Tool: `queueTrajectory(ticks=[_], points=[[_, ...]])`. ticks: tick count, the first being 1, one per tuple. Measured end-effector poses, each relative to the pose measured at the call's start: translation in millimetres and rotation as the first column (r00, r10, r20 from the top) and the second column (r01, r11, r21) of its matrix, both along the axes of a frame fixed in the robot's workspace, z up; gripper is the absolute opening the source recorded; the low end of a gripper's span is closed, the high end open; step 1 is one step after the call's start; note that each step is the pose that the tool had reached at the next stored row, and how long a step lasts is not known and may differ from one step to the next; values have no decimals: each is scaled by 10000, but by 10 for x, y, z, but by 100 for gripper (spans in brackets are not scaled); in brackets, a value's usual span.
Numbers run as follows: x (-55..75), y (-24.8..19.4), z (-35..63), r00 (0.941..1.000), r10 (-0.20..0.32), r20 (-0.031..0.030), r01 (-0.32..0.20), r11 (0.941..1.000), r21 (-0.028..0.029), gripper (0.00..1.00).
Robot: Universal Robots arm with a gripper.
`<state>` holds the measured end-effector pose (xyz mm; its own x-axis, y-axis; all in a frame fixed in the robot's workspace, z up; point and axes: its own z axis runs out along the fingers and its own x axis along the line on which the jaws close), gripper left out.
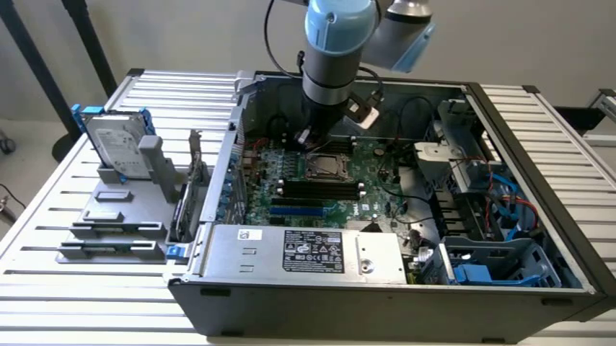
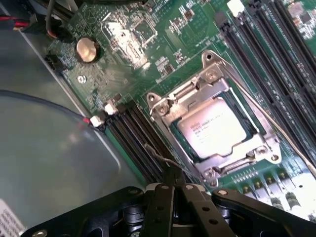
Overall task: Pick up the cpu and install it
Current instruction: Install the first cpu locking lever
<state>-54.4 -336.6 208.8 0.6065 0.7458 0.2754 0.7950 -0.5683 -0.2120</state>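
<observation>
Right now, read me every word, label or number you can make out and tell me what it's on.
No text can be quoted; all of it is too small or blurred.
cpu: lines of grey print on its metal top, blurred.
power-supply box: black label and white sticker, too small.
hard drive: print on its face, too small.

Pale blue caps covering the silver-grey joints of the robot arm (image 1: 332, 43), dark grey cylindrical wrist section following, thin black cable (image 1: 274, 36) trailing alongside, black gripper (image 2: 173, 174) linkage carrying small silvery screw heads.
</observation>
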Motion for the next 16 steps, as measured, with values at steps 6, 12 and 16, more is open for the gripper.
queueTrajectory(ticks=[6, 12, 16], points=[[-95, 1, 46, 10000, 0, -6, 0, 10000, 3, 11], [-98, -3, 38, 10000, 1, -8, -1, 10000, -3, 11], [-97, -5, 18, 10000, 6, -8, -6, 10000, -27, 11]])
